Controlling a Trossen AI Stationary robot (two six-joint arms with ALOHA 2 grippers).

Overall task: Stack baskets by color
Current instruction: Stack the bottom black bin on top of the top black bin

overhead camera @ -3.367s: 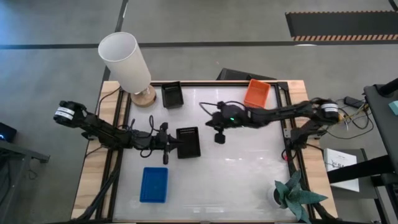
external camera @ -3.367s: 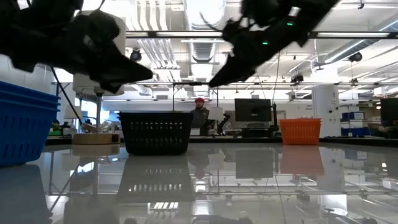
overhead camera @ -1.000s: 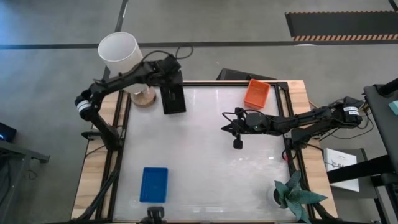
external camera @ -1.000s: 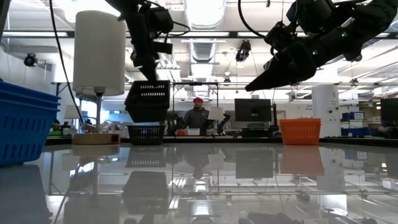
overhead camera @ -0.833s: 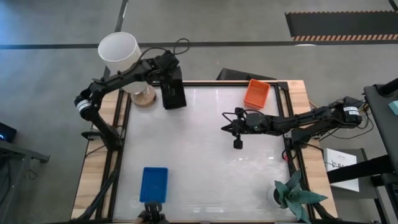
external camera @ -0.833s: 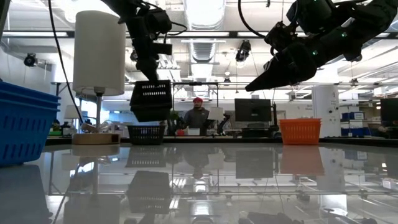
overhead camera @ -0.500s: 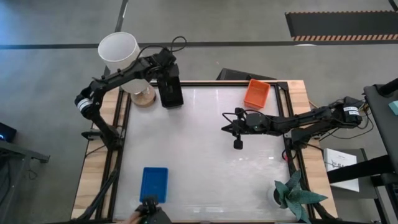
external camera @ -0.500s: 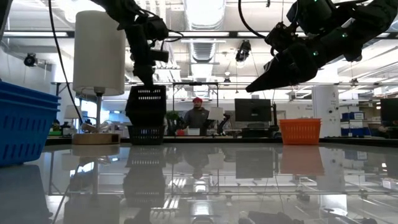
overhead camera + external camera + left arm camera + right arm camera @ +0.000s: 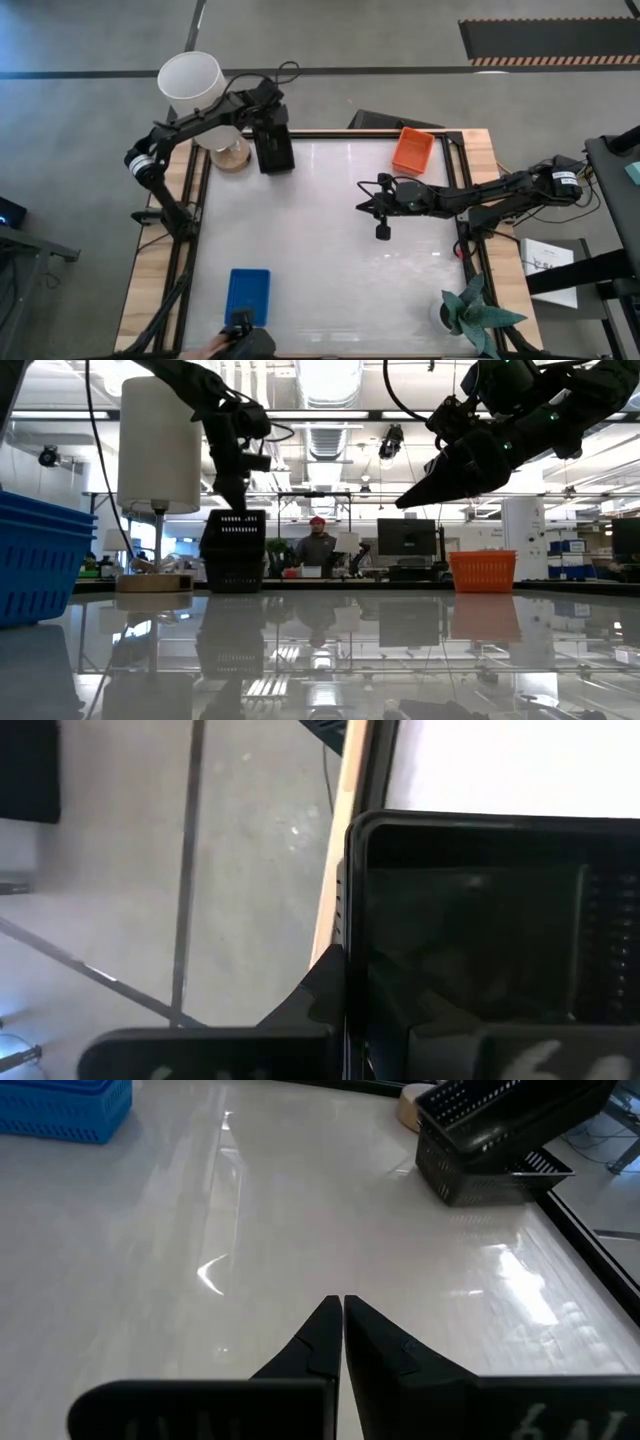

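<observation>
My left gripper [image 9: 270,128] is shut on a black basket [image 9: 277,152] at the table's far left corner. That basket sits tilted in a second black basket [image 9: 480,1180] that stands on the table; in the low view the two black baskets [image 9: 233,550] read as one block. A blue basket [image 9: 247,295] stands near the front left and an orange basket [image 9: 412,150] at the far right. My right gripper [image 9: 381,232] hangs shut over the table's middle right and holds nothing. My left gripper pinches one wall of the black basket at its rim [image 9: 348,970], with one finger inside the basket and one outside. The fingers come from above, slanting down [image 9: 235,498]. The basket [image 9: 500,1115] is tilted, with its lower part in the black basket beneath it.
A white lampshade [image 9: 200,95] on a wooden base [image 9: 232,155] stands just left of the black baskets. A green plant [image 9: 478,315] is at the front right corner. At the near edge, a person's hand with something dark [image 9: 245,342] shows by the blue basket.
My left gripper has gone up a little and a long way toward the far left corner with the black basket. The basket has then sunk from hanging above the other black basket into it. At the near edge the person's hand has come into view.
</observation>
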